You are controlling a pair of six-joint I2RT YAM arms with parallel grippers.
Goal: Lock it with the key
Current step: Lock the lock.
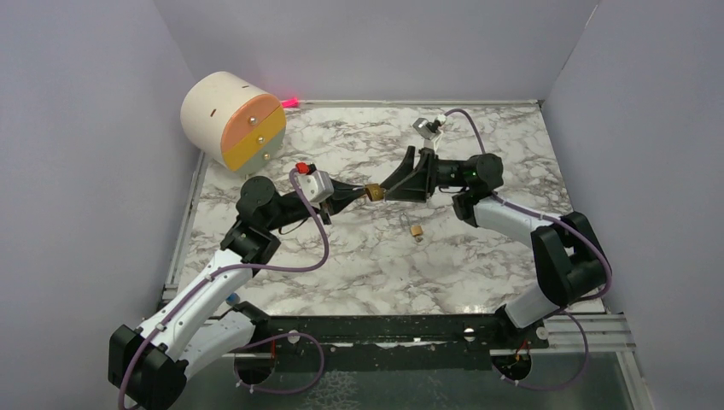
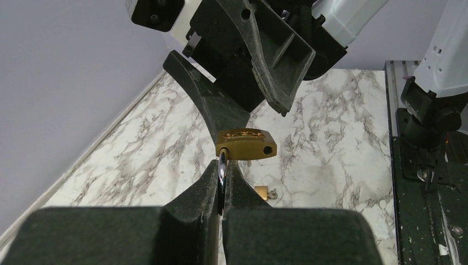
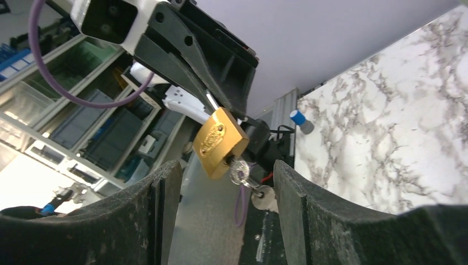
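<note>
A brass padlock (image 1: 373,192) hangs in the air above the marble table between my two grippers. My left gripper (image 1: 350,196) is shut on its shiny shackle (image 2: 222,171). The padlock body (image 2: 245,144) shows an empty shackle hole on one side. In the right wrist view a silver key (image 3: 239,170) sits in the bottom of the padlock (image 3: 221,142), and a second key (image 3: 265,199) dangles from it. My right gripper (image 3: 226,171) is open, its fingers on either side of the key without touching it. It also shows in the top view (image 1: 394,190).
A second small brass padlock (image 1: 417,231) lies on the table (image 1: 478,256) just in front of the grippers and shows in the left wrist view (image 2: 260,192). A round cream drawer box (image 1: 230,120) stands at the back left. Grey walls close in three sides.
</note>
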